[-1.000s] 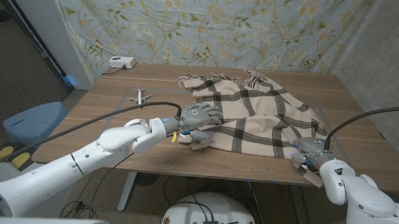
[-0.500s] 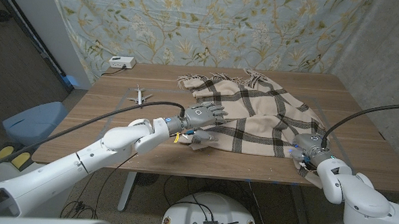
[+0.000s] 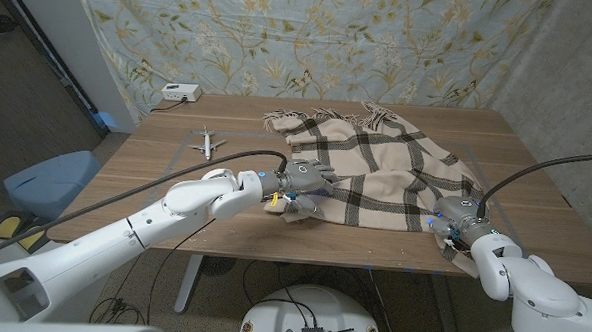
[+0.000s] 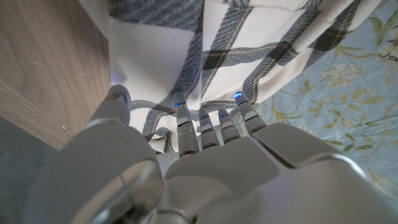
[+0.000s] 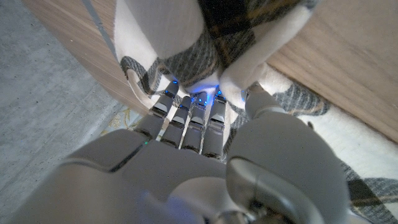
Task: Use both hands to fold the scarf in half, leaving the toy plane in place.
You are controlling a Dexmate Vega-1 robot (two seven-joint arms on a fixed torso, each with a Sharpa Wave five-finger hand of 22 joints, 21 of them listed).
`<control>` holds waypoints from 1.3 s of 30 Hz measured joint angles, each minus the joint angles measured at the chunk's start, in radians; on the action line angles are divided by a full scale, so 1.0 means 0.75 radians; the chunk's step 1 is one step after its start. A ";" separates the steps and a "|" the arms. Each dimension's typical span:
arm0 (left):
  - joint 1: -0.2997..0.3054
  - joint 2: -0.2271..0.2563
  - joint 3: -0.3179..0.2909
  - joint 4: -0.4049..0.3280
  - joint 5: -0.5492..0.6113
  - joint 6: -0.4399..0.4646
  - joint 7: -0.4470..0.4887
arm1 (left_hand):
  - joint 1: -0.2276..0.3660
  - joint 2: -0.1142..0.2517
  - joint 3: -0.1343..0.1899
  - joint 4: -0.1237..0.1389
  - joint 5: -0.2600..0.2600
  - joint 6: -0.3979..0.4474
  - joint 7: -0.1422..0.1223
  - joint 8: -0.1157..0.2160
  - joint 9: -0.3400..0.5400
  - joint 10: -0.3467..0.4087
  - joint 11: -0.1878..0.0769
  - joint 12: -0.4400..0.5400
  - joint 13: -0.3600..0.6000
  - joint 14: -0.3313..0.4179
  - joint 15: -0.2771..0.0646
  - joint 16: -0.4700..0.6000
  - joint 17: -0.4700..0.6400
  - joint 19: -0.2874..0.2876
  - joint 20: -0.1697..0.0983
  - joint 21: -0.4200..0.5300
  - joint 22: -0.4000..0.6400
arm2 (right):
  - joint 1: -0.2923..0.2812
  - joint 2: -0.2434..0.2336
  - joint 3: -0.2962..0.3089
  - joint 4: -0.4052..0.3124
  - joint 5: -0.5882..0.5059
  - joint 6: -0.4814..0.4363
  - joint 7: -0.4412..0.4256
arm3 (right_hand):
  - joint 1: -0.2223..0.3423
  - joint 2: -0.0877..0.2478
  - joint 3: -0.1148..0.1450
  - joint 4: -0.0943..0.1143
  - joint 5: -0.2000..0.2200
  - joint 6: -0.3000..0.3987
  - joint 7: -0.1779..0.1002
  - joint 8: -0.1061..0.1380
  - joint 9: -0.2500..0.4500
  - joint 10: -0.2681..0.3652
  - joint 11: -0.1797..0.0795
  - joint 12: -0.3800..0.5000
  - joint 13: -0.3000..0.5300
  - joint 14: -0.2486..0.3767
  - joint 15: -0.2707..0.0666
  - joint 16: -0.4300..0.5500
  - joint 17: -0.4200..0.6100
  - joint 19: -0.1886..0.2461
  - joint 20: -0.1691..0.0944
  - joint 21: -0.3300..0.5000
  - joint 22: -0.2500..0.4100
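Head view: scarf (image 3: 376, 165) lies long axis left-right, left hand (image 3: 300, 178) gripping its near-left corner, right hand (image 3: 456, 221) pinching its near-right corner; toy plane (image 3: 207, 141) sits far-left, apart.

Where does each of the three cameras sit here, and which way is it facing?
Head view: on the robot's head, looking down at the table, scarf, toy plane; both arms enter from the bottom corners.
Left wrist view: behind the left hand, looking along its fingers onto the scarf's near edge.
Right wrist view: behind the right hand, fingers closed on a scarf corner at the table edge.
Shared: all three show the scarf.
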State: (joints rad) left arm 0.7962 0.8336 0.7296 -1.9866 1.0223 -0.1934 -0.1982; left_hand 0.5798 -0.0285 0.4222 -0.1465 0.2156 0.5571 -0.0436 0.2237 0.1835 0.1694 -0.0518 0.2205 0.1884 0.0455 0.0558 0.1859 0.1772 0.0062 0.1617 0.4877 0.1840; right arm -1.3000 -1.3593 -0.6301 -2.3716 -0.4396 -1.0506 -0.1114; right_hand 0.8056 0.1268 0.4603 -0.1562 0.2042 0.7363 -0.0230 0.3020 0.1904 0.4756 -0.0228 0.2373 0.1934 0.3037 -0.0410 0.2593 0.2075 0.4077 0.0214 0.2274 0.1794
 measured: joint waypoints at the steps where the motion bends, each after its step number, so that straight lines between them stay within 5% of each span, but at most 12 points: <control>1: -0.006 -0.005 0.009 0.003 0.015 0.003 -0.004 | 0.007 0.007 0.000 0.000 0.000 0.006 -0.007 0.000 0.000 0.003 -0.003 0.000 0.000 0.004 -0.004 0.003 0.000 0.001 -0.001 0.000 0.000 | -0.002 -0.002 0.003 0.001 0.009 0.004 -0.008 | 0.000 0.000 0.000 0.000 0.000 0.000 0.000 0.000 0.000 0.005 0.005 0.000 0.000 0.000 0.000 0.000 0.000 0.000 0.000 0.000 0.000; 10: -0.029 -0.027 0.057 0.027 0.114 0.021 -0.022 | 0.073 0.056 0.013 -0.013 0.000 0.133 -0.033 0.021 0.000 0.046 -0.040 0.009 0.000 0.029 -0.029 0.005 0.000 0.022 -0.020 0.000 0.000 | -0.018 -0.018 0.022 0.007 0.059 0.020 -0.052 | 0.000 0.000 -0.006 0.006 0.000 0.010 0.010 0.000 0.000 0.007 0.007 0.000 0.000 0.000 0.000 0.005 0.006 0.000 0.000 0.000 0.000; 14: -0.034 -0.034 0.075 0.043 0.149 0.028 -0.011 | 0.214 0.119 0.043 -0.037 -0.032 0.355 -0.067 0.056 -0.002 0.133 -0.050 0.022 -0.003 0.079 -0.067 0.013 -0.006 0.080 -0.035 0.000 0.000 | -0.020 -0.024 0.025 0.009 0.068 0.023 -0.065 | 0.038 0.037 -0.010 0.001 0.000 0.107 0.010 0.015 -0.007 0.014 -0.001 -0.007 0.000 0.000 0.000 0.005 0.006 0.004 -0.004 0.000 0.000; 19: -0.030 -0.035 0.095 0.057 0.212 0.042 0.053 | 0.379 0.162 0.070 -0.047 -0.052 0.611 -0.053 0.092 -0.001 0.241 -0.057 0.027 -0.003 0.184 -0.124 0.015 -0.007 0.170 -0.060 0.000 0.000 | -0.014 -0.027 0.013 0.012 0.059 0.023 -0.070 | 0.143 0.033 -0.011 -0.026 0.000 0.250 0.025 0.071 0.005 0.048 -0.025 -0.018 0.000 0.020 0.001 0.005 0.006 0.019 -0.019 0.000 0.000; 25: -0.014 -0.029 0.108 0.062 0.274 0.069 0.122 | 0.428 0.189 0.065 -0.034 -0.058 0.662 0.000 0.098 0.000 0.260 -0.060 0.027 -0.003 0.213 -0.122 0.015 -0.007 0.194 -0.075 0.007 0.000 | -0.003 -0.025 -0.020 0.022 0.003 0.013 -0.072 | 0.224 0.013 -0.016 -0.030 0.000 0.333 0.033 0.096 0.010 0.088 -0.051 -0.018 0.000 0.053 0.000 0.021 0.005 0.040 -0.041 0.000 0.000; 31: 0.021 -0.019 0.107 0.063 0.309 0.112 0.217 | 0.457 0.235 0.062 -0.004 -0.062 0.631 0.055 0.098 0.034 0.267 -0.053 0.018 0.000 0.220 -0.129 0.015 -0.003 0.202 -0.068 0.007 0.007 | -0.018 -0.012 -0.030 0.035 -0.042 0.007 -0.123 | 0.228 0.017 -0.048 0.001 0.000 0.336 0.031 0.098 0.012 0.117 -0.080 -0.018 0.000 0.067 0.000 0.030 0.018 0.030 -0.070 0.000 0.000; 39: 0.069 -0.009 0.062 0.047 0.227 0.144 0.347 | 0.431 0.295 0.087 0.058 -0.038 0.547 0.071 0.114 0.136 0.233 -0.029 -0.005 0.007 0.208 -0.117 0.015 0.015 0.192 -0.048 0.007 0.006 | -0.095 0.015 0.020 0.046 -0.048 -0.005 -0.276 | 0.193 0.053 -0.109 0.068 0.001 0.321 0.011 0.130 0.066 0.138 -0.091 -0.018 0.012 0.067 0.000 0.041 0.047 0.008 -0.085 0.000 0.006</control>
State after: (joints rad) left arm 0.8476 0.8266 0.7762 -1.9512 1.1929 -0.0854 0.0622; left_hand 0.9029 0.1930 0.4873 -0.1030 0.1873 0.9673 0.0095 0.3091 0.2854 0.3442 -0.0737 0.2165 0.1934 0.2018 -0.0320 0.1974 0.1888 0.1504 0.1257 0.4926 0.1888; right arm -1.3713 -1.3482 -0.6148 -2.3370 -0.4756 -1.0541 -0.3188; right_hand 0.9500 0.1666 0.3782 -0.1050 0.2048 0.9772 -0.0149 0.3992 0.2399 0.5792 -0.0912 0.2236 0.2024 0.3539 -0.0412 0.2903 0.2427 0.4137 -0.0426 0.2273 0.1841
